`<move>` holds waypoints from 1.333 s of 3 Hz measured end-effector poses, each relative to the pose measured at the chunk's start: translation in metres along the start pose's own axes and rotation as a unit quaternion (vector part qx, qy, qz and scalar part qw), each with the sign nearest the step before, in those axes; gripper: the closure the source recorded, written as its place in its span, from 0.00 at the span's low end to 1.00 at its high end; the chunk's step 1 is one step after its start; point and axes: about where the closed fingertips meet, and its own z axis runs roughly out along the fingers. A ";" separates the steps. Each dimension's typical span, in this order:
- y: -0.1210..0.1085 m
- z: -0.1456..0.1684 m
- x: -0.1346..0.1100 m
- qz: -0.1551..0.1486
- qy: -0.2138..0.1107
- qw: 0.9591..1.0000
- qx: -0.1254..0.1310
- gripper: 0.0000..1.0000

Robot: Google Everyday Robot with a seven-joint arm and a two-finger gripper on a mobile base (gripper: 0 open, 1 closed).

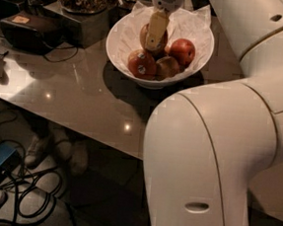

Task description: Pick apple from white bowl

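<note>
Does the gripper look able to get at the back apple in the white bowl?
Probably yes: the gripper is down at that apple, nothing covers it, though other apples crowd close.

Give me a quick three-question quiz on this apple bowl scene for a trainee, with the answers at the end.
1. True or false: the gripper hangs inside the rim of the white bowl, directly in front of an apple.
2. What lines the white bowl? A) foil B) crinkled white paper C) a blue cloth
3. Fill in: the bowl stands on a glossy ___.

Key: 1 true. 2 B. 3 table.
</note>
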 end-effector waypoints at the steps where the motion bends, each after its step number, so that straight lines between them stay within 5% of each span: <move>1: 0.006 -0.011 -0.008 -0.008 -0.012 1.000 -0.001 1.00; 4: 0.045 -0.063 -0.051 -0.069 -0.036 0.997 0.004 1.00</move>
